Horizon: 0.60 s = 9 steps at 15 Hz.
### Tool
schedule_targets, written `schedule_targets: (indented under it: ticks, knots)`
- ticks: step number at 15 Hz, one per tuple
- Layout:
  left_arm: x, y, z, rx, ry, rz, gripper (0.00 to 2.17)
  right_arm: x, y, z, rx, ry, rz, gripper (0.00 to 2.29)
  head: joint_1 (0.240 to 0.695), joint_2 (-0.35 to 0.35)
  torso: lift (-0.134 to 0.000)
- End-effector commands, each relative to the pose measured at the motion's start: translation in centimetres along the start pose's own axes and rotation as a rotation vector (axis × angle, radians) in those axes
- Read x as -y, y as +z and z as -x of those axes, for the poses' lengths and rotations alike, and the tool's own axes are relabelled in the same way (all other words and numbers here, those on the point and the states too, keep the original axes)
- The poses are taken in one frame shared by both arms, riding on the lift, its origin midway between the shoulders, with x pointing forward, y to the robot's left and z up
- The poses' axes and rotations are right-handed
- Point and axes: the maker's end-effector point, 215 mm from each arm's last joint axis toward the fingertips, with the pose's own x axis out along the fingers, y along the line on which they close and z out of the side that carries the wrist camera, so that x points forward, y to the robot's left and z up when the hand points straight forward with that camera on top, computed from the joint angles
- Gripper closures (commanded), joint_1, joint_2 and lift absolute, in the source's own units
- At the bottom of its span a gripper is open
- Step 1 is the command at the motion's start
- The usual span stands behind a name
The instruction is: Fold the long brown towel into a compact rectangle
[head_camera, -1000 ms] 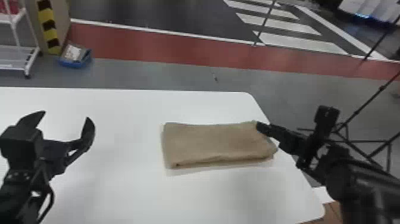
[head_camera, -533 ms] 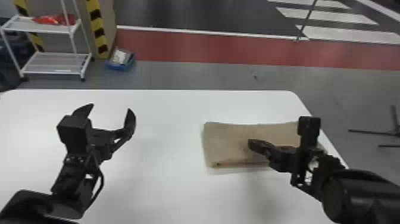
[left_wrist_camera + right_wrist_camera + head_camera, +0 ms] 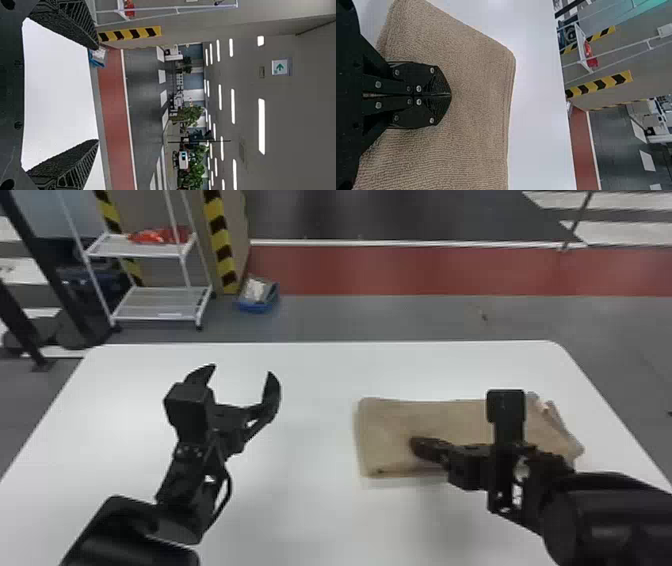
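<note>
On the right side of a white table (image 3: 310, 515), the folded brown towel (image 3: 390, 427) lies partly hidden by the right gripper (image 3: 415, 446), clenched above it; the left gripper (image 3: 242, 369), fingers spread, hangs well apart.

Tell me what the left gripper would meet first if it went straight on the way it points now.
Probably nothing close: the left gripper points away from the robot, and the way over the white table and past its far edge looks free. The gripper's tilt is unclear.
</note>
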Motion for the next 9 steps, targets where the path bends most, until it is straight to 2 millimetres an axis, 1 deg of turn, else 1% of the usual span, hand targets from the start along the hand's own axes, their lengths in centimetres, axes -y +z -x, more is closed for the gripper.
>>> schedule_targets:
  ticks: [1,2,3,4,6,8,9]
  knots:
    - [0.1,0.0,0.0,0.001,0.000,0.000,0.04,-3.2,0.2,-1.3,-0.001,0.036,0.006,1.69,0.695,0.018,-0.117]
    - [0.1,0.0,0.0,0.001,0.000,0.000,0.04,-5.6,0.1,-2.1,-0.010,0.070,0.024,1.69,0.695,0.028,-0.117]
    - [0.1,0.0,0.1,0.001,-0.001,-0.001,0.04,-6.9,0.2,-2.9,-0.014,0.074,0.029,1.69,0.695,0.052,-0.117]
    - [0.1,0.0,0.1,-0.001,-0.001,0.000,0.04,-7.9,0.0,-3.6,-0.019,0.084,0.023,1.69,0.695,0.070,-0.117]
    - [0.3,-0.1,0.1,-0.001,-0.004,0.001,0.04,-10.6,-0.5,-5.2,-0.037,0.123,0.013,1.69,0.695,0.098,-0.117]
    - [0.3,-0.2,0.2,-0.004,-0.004,0.001,0.04,-12.7,0.3,-6.2,-0.023,0.143,0.011,1.69,0.695,0.135,-0.117]
    - [0.4,-0.2,0.2,-0.004,-0.005,0.001,0.04,-13.4,0.6,-6.3,-0.014,0.151,0.015,1.69,0.695,0.146,-0.117]
